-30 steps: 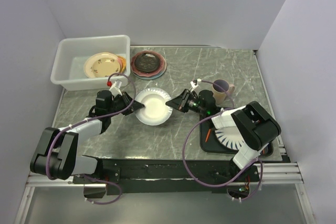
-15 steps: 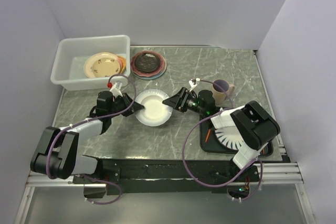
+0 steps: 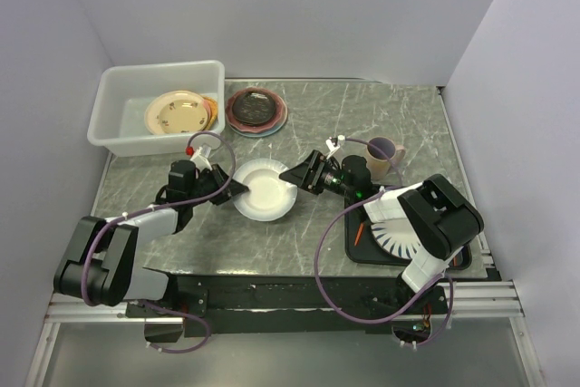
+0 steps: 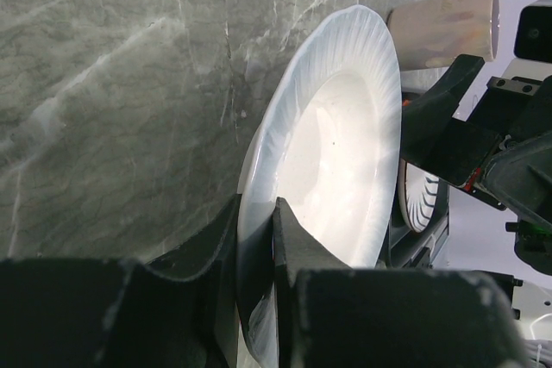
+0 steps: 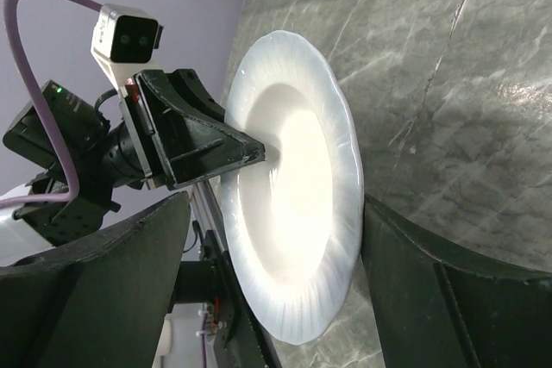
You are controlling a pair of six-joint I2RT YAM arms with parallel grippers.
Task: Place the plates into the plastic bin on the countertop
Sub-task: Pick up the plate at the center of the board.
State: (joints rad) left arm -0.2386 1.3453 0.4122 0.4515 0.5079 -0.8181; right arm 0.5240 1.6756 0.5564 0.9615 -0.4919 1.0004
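White plate [image 3: 264, 190]: right claw [image 3: 289, 175] has let go.

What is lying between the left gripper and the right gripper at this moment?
The white plate lies between them in the top view: the left gripper pinches one edge, and the right gripper stands open at the opposite edge.

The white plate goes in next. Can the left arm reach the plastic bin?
Probably yes: the left gripper clamps the white plate by its rim, the plastic bin sits beyond it with nothing between, and the right gripper stands open.
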